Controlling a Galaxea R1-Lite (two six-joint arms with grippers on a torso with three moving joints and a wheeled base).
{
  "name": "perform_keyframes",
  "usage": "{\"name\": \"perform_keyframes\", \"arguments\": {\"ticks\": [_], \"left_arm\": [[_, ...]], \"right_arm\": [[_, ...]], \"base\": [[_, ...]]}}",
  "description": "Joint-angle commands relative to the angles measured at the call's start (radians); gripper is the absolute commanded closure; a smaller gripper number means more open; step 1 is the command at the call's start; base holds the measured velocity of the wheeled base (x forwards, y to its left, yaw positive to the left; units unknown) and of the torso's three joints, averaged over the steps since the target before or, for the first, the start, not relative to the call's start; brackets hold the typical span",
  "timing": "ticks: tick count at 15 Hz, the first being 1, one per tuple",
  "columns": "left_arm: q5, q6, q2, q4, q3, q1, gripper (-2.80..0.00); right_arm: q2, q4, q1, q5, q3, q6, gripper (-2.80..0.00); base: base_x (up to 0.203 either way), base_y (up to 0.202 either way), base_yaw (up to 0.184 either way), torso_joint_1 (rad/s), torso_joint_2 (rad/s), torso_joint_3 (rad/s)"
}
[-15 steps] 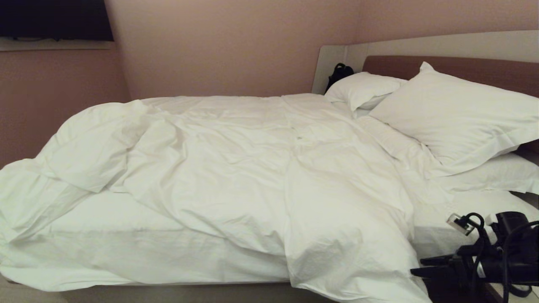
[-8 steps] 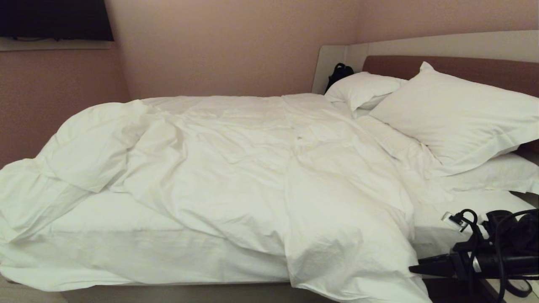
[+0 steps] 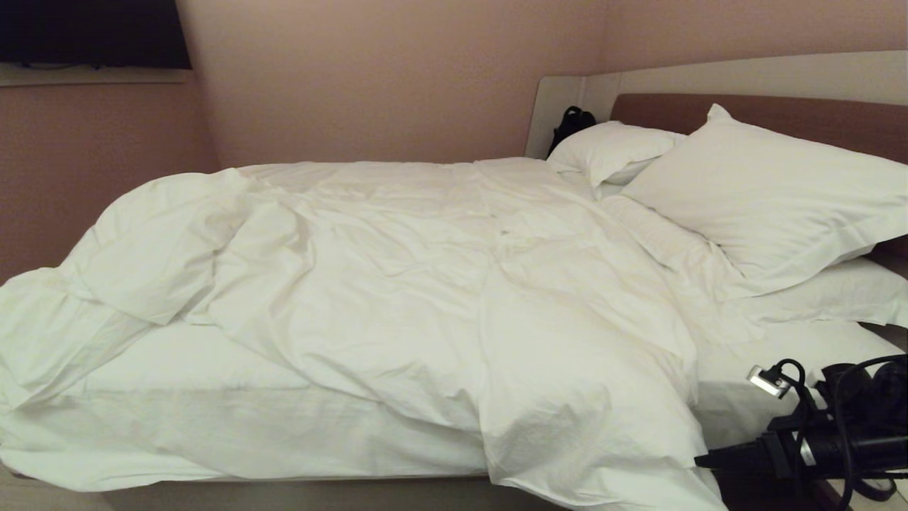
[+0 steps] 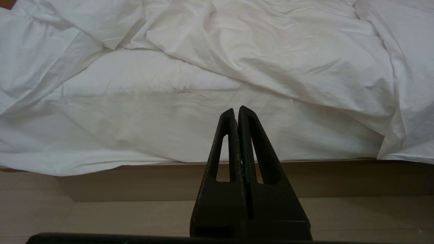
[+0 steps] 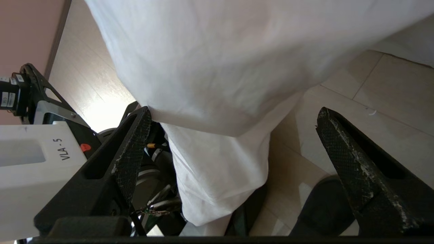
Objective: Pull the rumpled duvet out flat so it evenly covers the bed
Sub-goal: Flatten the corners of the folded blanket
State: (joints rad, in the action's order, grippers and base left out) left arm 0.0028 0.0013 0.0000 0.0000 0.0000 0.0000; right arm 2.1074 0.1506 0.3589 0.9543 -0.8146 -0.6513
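Note:
The duvet (image 3: 425, 284) lies rumpled and bunched across the bed (image 3: 213, 383), leaving a strip of sheeted mattress bare at the near left. One flap hangs over the near edge (image 3: 603, 461). My right gripper (image 3: 709, 461) sits low at the right, beside that flap and pointing at it. In the right wrist view it (image 5: 234, 113) is open, and the duvet's hanging corner (image 5: 217, 67) shows between the wide-spread fingers; whether they touch it I cannot tell. My left gripper (image 4: 236, 110) is shut and empty, parked facing the bed's side above the beige base (image 4: 152, 183).
Two white pillows (image 3: 766, 199) (image 3: 610, 149) lean on the brown headboard (image 3: 780, 113). A black bag (image 3: 571, 121) sits in the far corner. A dark screen (image 3: 92, 32) hangs on the wall. My own white base (image 5: 34, 159) and tiled floor (image 5: 390, 95) lie below the flap.
My right gripper has rolled at the wrist and shifted slightly beside the hanging flap. The duvet and the left arm have not moved.

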Motion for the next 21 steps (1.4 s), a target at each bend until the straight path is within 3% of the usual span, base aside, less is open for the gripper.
{"name": "perform_keyframes", "arguments": {"ticks": [1, 14, 17, 21], "left_arm": [[0.000, 0.000, 0.000, 0.000, 0.000, 0.000, 0.00], [0.000, 0.000, 0.000, 0.000, 0.000, 0.000, 0.00], [0.000, 0.000, 0.000, 0.000, 0.000, 0.000, 0.00], [0.000, 0.000, 0.000, 0.000, 0.000, 0.000, 0.00]], "right_arm": [[0.002, 0.087, -0.006, 0.003, -0.027, -0.007, -2.80], [-0.056, 0.115, -0.044, -0.008, 0.081, -0.039, -2.80], [-0.026, 0.112, -0.040, -0.008, 0.022, -0.034, -2.80], [0.005, 0.118, -0.011, -0.075, -0.031, -0.033, -2.80]], "base": [[0.000, 0.000, 0.000, 0.000, 0.00, 0.000], [0.000, 0.000, 0.000, 0.000, 0.00, 0.000], [0.000, 0.000, 0.000, 0.000, 0.00, 0.000], [0.000, 0.000, 0.000, 0.000, 0.00, 0.000]]}}
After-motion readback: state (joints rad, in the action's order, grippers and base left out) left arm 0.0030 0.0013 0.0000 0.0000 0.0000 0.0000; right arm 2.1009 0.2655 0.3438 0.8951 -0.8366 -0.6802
